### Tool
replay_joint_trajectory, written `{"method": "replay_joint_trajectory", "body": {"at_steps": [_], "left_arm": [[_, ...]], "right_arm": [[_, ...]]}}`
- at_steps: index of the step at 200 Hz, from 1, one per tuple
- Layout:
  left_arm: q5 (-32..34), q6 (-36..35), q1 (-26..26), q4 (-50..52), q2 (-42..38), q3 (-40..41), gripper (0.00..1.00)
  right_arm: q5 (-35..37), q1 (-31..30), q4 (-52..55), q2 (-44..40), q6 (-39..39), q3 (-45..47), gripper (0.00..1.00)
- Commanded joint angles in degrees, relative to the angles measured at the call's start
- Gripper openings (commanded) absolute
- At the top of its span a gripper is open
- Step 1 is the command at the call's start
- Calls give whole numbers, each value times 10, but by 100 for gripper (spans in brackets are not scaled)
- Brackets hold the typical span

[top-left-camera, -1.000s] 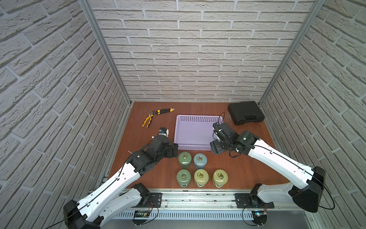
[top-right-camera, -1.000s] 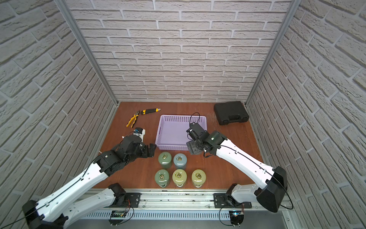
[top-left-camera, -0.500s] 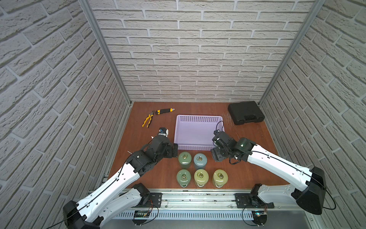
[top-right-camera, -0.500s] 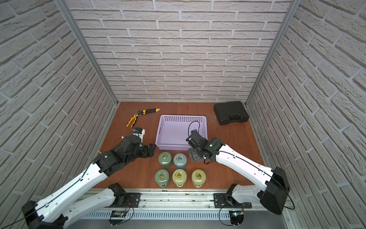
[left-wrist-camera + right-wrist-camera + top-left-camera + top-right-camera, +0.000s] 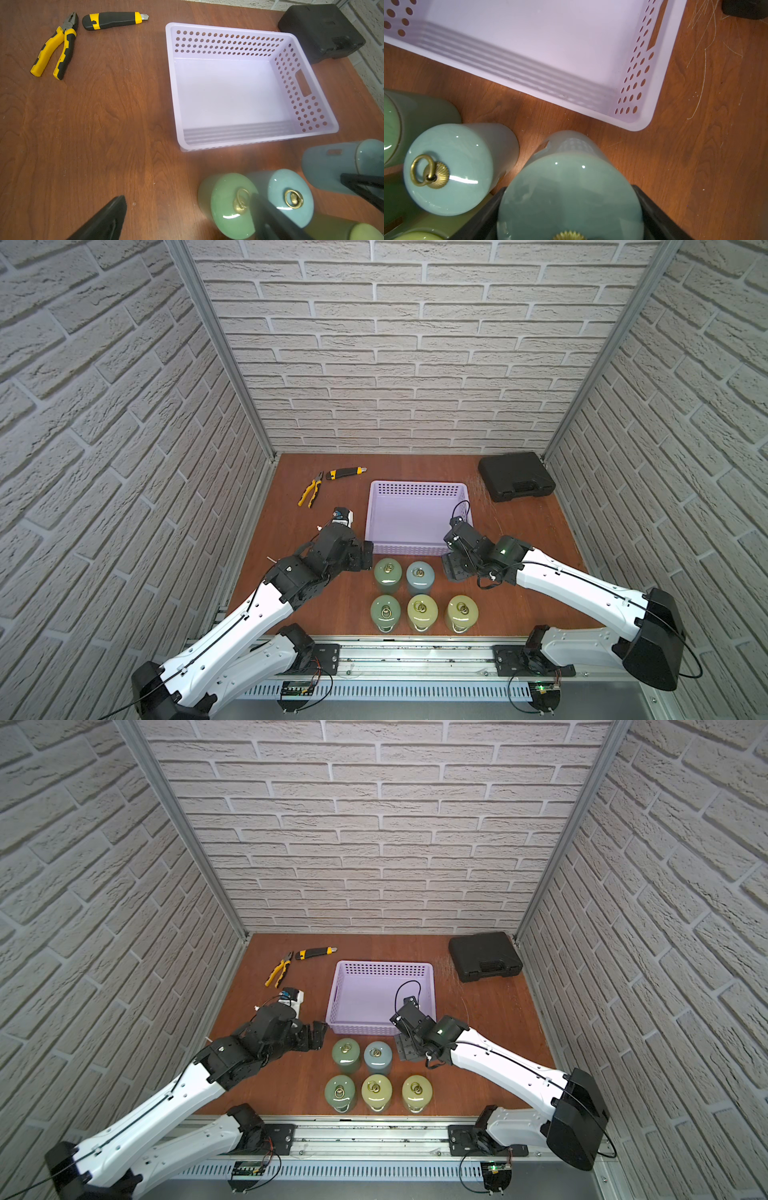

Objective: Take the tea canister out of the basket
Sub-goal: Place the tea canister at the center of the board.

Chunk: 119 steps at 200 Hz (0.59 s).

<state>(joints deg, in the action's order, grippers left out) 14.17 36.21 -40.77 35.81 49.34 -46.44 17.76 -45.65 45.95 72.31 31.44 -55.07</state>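
Note:
The lavender basket (image 5: 415,486) (image 5: 384,966) has nothing in it. My right gripper (image 5: 570,216) is shut on a blue-green tea canister (image 5: 571,195) with a brass knob. It holds the canister upright just outside the basket's near right corner (image 5: 637,124). I cannot tell whether the canister touches the table. In both top views the right gripper (image 5: 455,568) (image 5: 405,1050) hides it. From the left wrist view the same canister (image 5: 332,166) shows beside the basket (image 5: 228,93). My left gripper (image 5: 187,209) (image 5: 365,556) is open, beside a green canister (image 5: 226,207).
Several canisters stand in two rows before the basket, among them a green one (image 5: 387,574) and a blue one (image 5: 419,576) (image 5: 448,168). Yellow pliers (image 5: 309,493) and a utility knife (image 5: 345,472) lie at the back left. A black case (image 5: 515,477) sits at the back right.
My right gripper has carried the tea canister from over the basket's near right corner toward the front and down beside the blue canister. The left arm has not moved.

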Motion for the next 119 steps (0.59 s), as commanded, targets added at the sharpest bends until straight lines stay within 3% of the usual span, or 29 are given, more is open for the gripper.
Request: {"method": "replay_joint_trajectory", "body": {"at_steps": [1, 119], "left_arm": [[5, -1, 4, -6, 0, 2, 98], [0, -3, 3, -1, 13, -7, 98]], "right_arm": [[19, -5, -56, -12, 20, 5, 48], [7, -5, -105, 28, 55, 34, 48]]}}
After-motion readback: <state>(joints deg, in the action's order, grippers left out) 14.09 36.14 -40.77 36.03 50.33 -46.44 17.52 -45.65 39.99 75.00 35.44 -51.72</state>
